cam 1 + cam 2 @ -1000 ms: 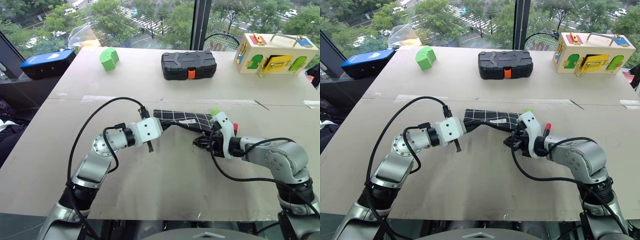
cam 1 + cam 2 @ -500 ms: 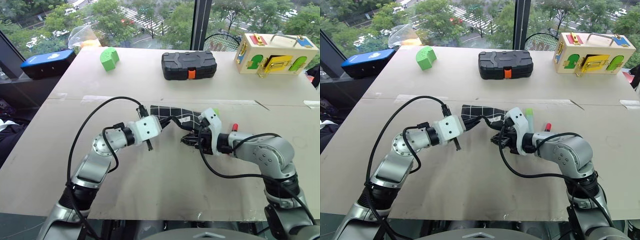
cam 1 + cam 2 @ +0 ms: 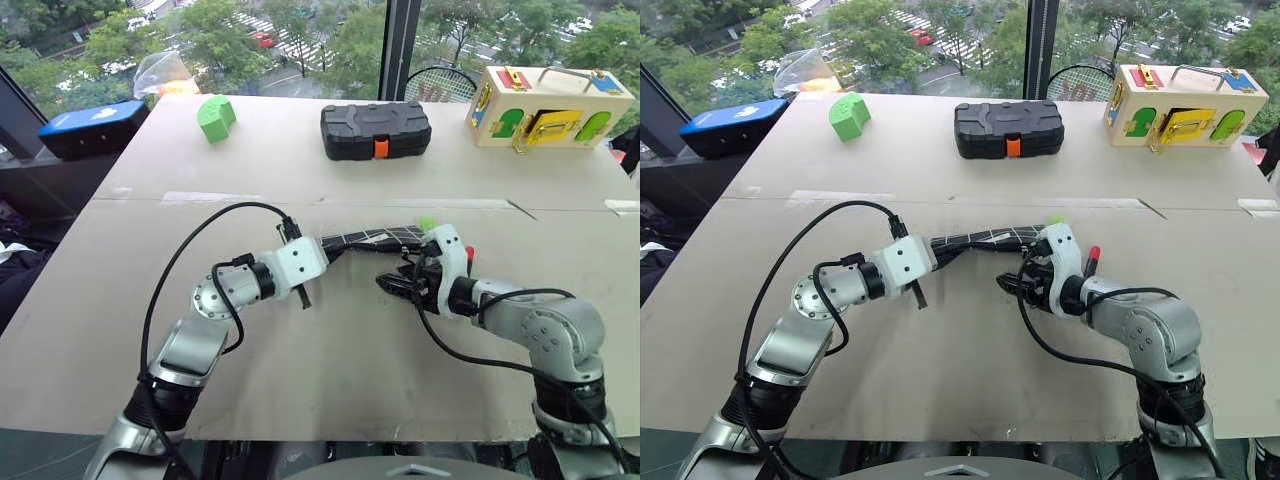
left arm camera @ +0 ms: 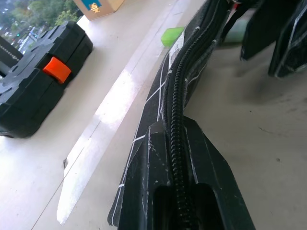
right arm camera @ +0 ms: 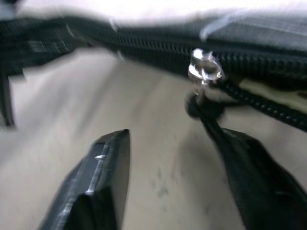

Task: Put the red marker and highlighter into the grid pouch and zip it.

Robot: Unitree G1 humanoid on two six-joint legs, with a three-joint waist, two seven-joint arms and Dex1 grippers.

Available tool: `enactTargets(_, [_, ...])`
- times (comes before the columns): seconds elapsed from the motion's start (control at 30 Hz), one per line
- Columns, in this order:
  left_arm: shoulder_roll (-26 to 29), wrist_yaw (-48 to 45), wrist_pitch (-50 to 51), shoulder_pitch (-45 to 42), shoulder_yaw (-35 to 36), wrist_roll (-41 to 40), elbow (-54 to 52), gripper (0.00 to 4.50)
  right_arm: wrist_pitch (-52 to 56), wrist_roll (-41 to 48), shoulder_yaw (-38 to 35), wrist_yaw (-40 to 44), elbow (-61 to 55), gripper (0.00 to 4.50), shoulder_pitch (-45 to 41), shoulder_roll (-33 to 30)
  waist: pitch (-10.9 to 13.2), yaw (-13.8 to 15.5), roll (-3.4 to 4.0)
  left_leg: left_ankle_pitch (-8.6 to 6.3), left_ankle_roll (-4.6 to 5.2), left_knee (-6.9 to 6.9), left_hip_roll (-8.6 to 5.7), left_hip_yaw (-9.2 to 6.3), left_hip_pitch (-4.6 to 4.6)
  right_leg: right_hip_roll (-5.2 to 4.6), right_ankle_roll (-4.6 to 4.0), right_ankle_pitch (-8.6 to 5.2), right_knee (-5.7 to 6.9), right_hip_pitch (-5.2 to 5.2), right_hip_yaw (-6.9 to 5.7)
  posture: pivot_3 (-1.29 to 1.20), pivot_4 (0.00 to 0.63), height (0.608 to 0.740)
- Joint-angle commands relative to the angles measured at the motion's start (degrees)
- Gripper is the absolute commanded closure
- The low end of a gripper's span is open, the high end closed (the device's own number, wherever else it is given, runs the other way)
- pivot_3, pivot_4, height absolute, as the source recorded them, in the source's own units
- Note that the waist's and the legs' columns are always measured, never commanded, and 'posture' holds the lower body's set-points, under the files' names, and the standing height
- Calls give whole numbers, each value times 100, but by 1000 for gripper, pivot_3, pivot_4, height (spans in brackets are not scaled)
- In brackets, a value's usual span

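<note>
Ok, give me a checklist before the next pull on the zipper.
1. Left gripper clamped on the grid pouch: ok.
2. Right gripper closed on the zipper pull: not ok, it is open.
3. Zipper shut along its full length: cannot tell.
4. Highlighter inside pouch: not ok, green cap shows at the far end.
5. Red marker inside pouch: not ok, red cap shows by the right gripper.

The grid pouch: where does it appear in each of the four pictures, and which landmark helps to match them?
Left eye view: the grid pouch lies mid-table, between both grippers.
Right eye view: again mid-table, between the grippers.
Left wrist view: its zipper edge runs up the picture's middle, pinched by the left gripper.
Right wrist view: its zipper crosses the upper part.
Shared landmark: the black case with orange latch.
</note>
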Motion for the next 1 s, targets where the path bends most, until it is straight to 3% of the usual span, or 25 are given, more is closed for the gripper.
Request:
enactTargets(0.03, [-37,106,27,-118,6,26,-281,4500,-13,-24,-397,-630,-590,1776,119,441,0,1,0,0,0,0,0,0,0,0,0,0,0,0,0,0,150,740])
enactTargets(0.33, [-99,155,46,-236,-49,112,-174,4500,214,-167,-881,-1645,-1081,1776,92,1295,0,-1,1,0,0,1,-3,1,0,0,0,0,-1,0,-1,0,150,740])
enactTargets(1.0, [-85,139,40,-272,-97,143,-144,4500,169,-146,-559,-1633,-1310,1776,116,1183,1,-120,2,0,-1,0,-3,-1,0,1,0,0,0,0,3,0,150,740])
